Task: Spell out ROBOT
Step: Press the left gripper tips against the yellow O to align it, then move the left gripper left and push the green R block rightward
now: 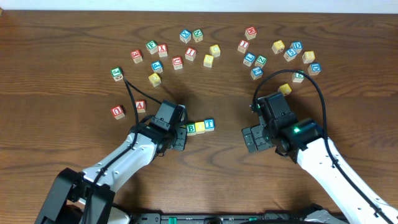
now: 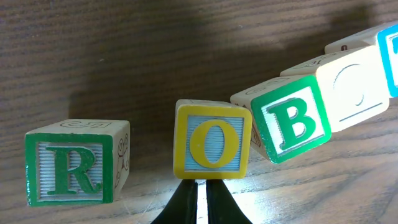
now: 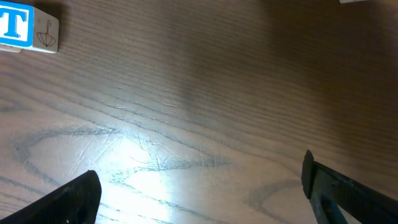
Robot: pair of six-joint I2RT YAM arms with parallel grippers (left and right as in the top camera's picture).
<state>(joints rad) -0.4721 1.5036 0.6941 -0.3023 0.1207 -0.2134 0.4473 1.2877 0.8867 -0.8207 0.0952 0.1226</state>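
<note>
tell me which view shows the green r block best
Left wrist: the R block sits close at lower left, letter facing the camera. Overhead, the left arm seems to cover it. The right wrist view misses it.

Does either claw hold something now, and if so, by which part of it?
Nothing is held. The left claw is shut, its tips at the near edge of the O cube, not around it. The right claw is open and empty.

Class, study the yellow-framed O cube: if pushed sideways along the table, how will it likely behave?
The O cube looks like stiff wood, so it should keep its shape. Its flat faces suggest sliding, not rolling. The B cube, turned at an angle, sits close beside it and would probably get nudged.
</note>
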